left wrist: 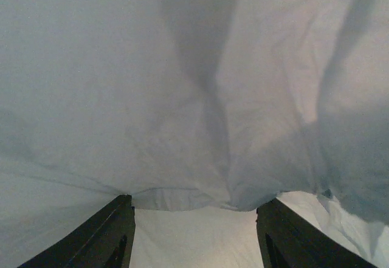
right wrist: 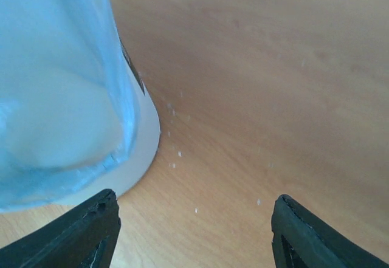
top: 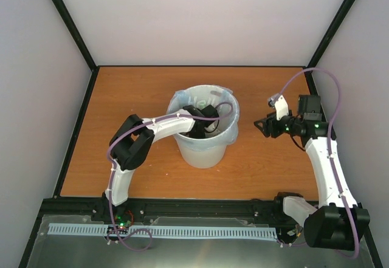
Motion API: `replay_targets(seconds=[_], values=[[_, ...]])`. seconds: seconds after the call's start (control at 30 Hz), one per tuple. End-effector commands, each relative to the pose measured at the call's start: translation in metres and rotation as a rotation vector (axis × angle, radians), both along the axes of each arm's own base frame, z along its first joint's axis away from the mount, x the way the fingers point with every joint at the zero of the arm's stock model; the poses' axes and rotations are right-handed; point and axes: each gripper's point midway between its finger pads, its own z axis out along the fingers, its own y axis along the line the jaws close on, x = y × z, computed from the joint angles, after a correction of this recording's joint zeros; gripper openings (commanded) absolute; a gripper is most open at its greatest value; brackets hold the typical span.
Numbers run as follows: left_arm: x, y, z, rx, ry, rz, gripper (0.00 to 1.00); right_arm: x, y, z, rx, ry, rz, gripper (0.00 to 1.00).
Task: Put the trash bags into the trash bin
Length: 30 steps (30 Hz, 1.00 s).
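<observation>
The off-white trash bin stands mid-table. The pale-blue trash bag lines it, its edge folded over the rim and hanging down the outside. My left gripper reaches down inside the bin; in the left wrist view its fingers are spread open with only bag film ahead of them. My right gripper hovers open and empty to the right of the bin. In the right wrist view the bag-covered bin wall is at the left, and bare wood lies between the fingers.
The wooden table is ringed by white walls with black corner posts. A purple cable loops above the right arm. Small white specks dot the wood by the bin's base.
</observation>
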Motion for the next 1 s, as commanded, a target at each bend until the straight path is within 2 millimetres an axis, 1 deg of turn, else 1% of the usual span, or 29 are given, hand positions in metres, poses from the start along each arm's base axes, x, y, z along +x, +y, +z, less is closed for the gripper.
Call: replay_targets(seconds=[0.0,0.07,0.17,0.2,0.27,0.33,0.4,0.47,0.63,0.8,0.87,0.97], values=[[-0.023,0.008,-0.02,0.075,0.115,-0.004,0.57,0.005,0.01,0.058,0.046,-0.099,0.057,0.68],[-0.029,0.01,-0.023,0.089,0.129,-0.009,0.58,0.004,0.014,0.08,0.06,-0.124,0.081,0.69],[-0.037,0.014,-0.033,0.113,0.149,-0.013,0.58,-0.001,0.022,0.114,0.103,-0.172,0.127,0.69],[-0.039,0.016,-0.037,0.123,0.157,-0.013,0.58,-0.003,0.025,0.122,0.118,-0.186,0.143,0.71],[-0.044,0.02,-0.045,0.149,0.173,-0.022,0.58,-0.007,0.032,0.133,0.153,-0.196,0.178,0.74],[-0.048,0.026,-0.052,0.186,0.176,-0.033,0.59,-0.01,0.038,0.139,0.187,-0.192,0.214,0.74],[-0.047,0.03,-0.054,0.208,0.167,-0.03,0.59,-0.012,0.043,0.139,0.205,-0.174,0.241,0.74],[-0.044,0.027,-0.049,0.2,0.155,-0.023,0.6,-0.015,0.049,0.135,0.211,-0.151,0.272,0.74],[-0.035,0.012,-0.023,0.111,0.104,-0.005,0.61,-0.022,0.067,0.115,0.165,-0.092,0.344,0.75],[-0.028,0.003,0.003,0.045,0.054,0.012,0.61,-0.028,0.087,0.095,0.124,-0.051,0.394,0.75],[-0.026,0.001,0.011,0.028,0.04,0.017,0.61,-0.029,0.091,0.09,0.113,-0.04,0.401,0.75],[-0.025,0.0,0.017,0.024,0.032,0.02,0.61,-0.028,0.094,0.086,0.109,-0.029,0.403,0.75]])
